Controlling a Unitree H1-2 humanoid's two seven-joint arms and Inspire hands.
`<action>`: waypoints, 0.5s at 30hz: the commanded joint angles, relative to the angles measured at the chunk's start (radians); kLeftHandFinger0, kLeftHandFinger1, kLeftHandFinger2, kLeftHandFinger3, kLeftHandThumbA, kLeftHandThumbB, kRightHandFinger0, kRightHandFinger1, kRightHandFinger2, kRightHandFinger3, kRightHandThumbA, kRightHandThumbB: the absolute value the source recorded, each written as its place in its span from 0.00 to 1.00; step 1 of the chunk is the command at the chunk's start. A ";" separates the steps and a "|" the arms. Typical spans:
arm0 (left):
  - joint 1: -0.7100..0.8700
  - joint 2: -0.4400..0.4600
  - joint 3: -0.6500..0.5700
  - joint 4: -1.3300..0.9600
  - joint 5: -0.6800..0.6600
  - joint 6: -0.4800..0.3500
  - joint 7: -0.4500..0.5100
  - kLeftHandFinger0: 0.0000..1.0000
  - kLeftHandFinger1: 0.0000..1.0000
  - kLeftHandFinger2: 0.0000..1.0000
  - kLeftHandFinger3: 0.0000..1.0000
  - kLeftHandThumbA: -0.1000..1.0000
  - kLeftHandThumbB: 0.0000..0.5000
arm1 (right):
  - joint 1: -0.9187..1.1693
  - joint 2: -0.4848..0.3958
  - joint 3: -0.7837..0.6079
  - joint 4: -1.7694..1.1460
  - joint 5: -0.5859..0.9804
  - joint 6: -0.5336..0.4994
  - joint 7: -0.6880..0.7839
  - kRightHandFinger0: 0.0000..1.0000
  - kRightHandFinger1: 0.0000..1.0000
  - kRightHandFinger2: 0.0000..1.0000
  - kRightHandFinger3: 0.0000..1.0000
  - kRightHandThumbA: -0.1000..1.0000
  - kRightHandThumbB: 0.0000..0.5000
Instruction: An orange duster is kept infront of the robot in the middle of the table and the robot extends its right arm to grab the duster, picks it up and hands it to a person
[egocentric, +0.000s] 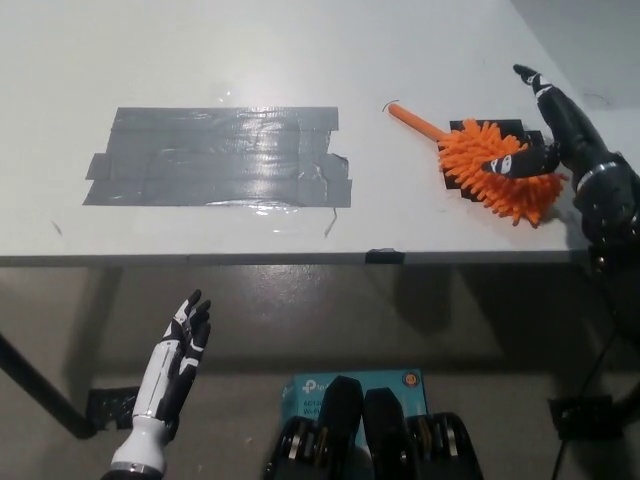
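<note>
The duster (498, 168) covers most of a black patch (500, 128) beneath it.

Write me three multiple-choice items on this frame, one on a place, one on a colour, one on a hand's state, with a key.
1. Where does the duster lie?
A. on the grey tape patch
B. on the table's right part, over a black patch
C. on the floor

2. What colour is the duster's handle?
A. orange
B. blue
C. white

3. How is the right hand?
A. shut on the duster
B. open, fingers spread by the duster's head
C. resting below the table

Key: 1 B, it sits right of the grey tape patch. 2 A, handle matches the head. 3 B, nothing is gripped; the left hand rests open in front of the table.
</note>
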 joint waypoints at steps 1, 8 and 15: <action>-0.023 0.003 0.003 -0.018 0.004 -0.028 0.016 1.00 1.00 1.00 1.00 0.88 0.20 | -0.091 0.008 0.019 0.055 0.008 0.005 0.023 1.00 1.00 1.00 1.00 0.97 0.68; -0.025 0.004 0.003 -0.011 0.005 -0.029 0.016 1.00 1.00 1.00 1.00 0.88 0.24 | -0.151 0.029 0.065 0.247 0.000 -0.019 0.024 1.00 1.00 1.00 1.00 1.00 0.69; -0.028 0.006 0.002 -0.010 0.003 -0.027 0.012 1.00 1.00 1.00 1.00 0.88 0.23 | -0.196 0.041 0.070 0.420 0.016 -0.077 -0.006 1.00 1.00 1.00 1.00 1.00 0.73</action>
